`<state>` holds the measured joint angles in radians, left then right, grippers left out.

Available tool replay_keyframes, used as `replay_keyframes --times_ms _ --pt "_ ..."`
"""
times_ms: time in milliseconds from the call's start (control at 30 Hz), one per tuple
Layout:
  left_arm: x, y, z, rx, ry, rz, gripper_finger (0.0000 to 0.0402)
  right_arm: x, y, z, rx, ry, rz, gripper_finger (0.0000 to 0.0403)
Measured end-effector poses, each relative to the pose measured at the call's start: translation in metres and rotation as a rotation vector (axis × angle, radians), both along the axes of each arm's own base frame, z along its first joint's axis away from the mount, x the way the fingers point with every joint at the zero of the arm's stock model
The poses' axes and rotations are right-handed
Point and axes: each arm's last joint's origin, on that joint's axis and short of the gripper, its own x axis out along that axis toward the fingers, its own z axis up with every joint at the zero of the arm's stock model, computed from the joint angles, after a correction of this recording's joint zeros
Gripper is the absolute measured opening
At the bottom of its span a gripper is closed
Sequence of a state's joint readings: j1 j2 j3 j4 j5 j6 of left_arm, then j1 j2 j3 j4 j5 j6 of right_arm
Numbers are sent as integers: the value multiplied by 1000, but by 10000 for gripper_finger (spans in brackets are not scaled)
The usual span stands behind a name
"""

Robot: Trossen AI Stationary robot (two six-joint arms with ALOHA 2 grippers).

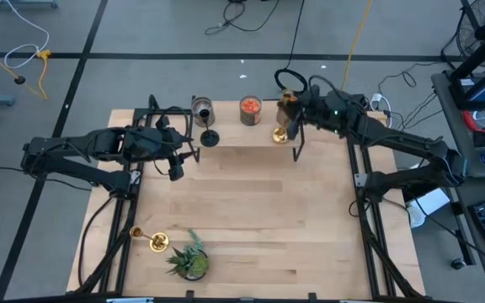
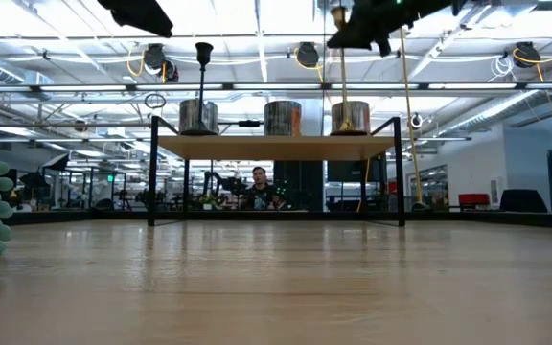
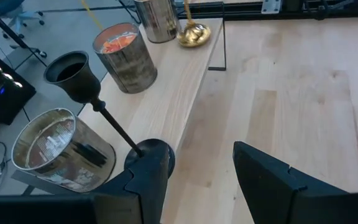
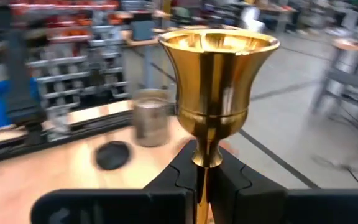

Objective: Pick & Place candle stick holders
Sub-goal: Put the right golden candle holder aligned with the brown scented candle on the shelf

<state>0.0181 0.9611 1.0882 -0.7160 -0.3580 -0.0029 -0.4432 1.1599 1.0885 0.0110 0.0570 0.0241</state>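
right gripper (image 4: pixel 205 177) fingers clamp a brass candle stick holder (image 4: pixel 216 87) at the shelf's (image 1: pixel 234 141) 3 o'clock end; left gripper (image 3: pixel 194 177) fingers apart beside the black holder (image 3: pixel 98 102).

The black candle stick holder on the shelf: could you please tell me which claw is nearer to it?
Left. The left claw is open right beside the black candle stick holder, near its base. The right claw is farther along the shelf, shut on a gold candle stick holder.

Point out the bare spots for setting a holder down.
Free: the wide middle of the table, between the raised shelf and the potted plant. Crowded: the shelf, with jars, black holder and the right gripper gripping a gold holder.
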Motion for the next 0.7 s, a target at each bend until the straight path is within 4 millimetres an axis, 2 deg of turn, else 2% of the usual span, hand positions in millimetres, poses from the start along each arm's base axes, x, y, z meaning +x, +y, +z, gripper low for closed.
replay_keyframes --times_ms 200,467,700 --pt "-1 0 -1 -25 5 16 189 -8 -14 -2 54 -1 -62 14" --pt "-1 0 -2 -48 0 31 189 -9 -12 -6 73 48 -57 16" --pt "-2 0 -3 -66 3 44 189 -11 -11 -11 70 108 -54 51"
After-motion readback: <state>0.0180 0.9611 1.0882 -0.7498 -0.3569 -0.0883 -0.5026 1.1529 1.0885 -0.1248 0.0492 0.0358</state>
